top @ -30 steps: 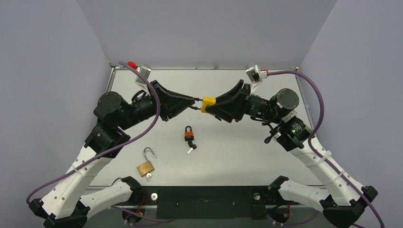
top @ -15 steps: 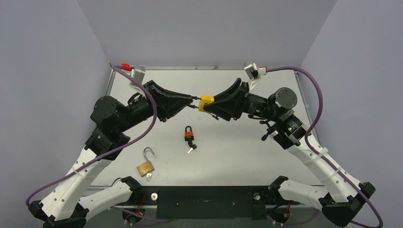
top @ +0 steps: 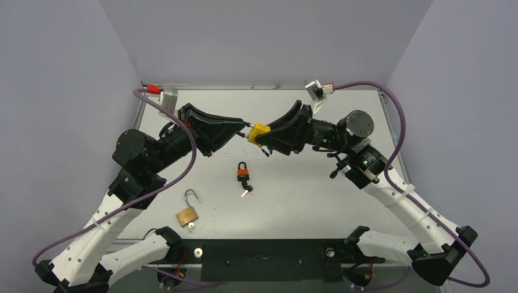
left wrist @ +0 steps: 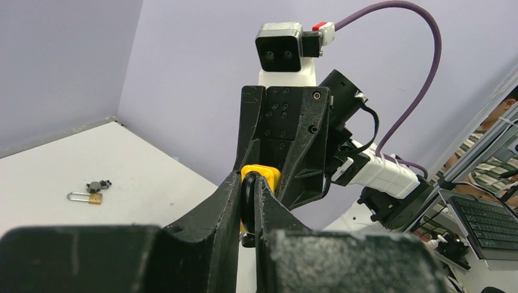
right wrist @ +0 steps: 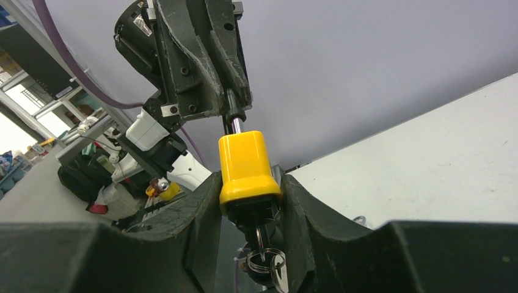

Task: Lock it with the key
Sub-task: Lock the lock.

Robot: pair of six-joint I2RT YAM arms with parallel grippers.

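Note:
A yellow padlock (top: 259,131) hangs in the air over the middle of the table, held from both sides. My right gripper (top: 266,137) is shut on its yellow body (right wrist: 246,165). The key (right wrist: 262,235) sits in the lock's underside between the right fingers, with a ring and a spare key dangling below. My left gripper (top: 247,129) is shut on the dark shackle (right wrist: 233,119) at the lock's other end. In the left wrist view the fingers (left wrist: 232,201) pinch that black shackle, with the yellow body (left wrist: 264,174) just behind.
An orange padlock (top: 243,173) with keys lies on the table below the grippers. A brass padlock (top: 187,213) with its shackle open lies near the front left. Grey walls enclose the table on three sides.
Both arms have shifted a little to the left with the yellow padlock held between them, and the left wrist has rolled slightly. The grips are unchanged.

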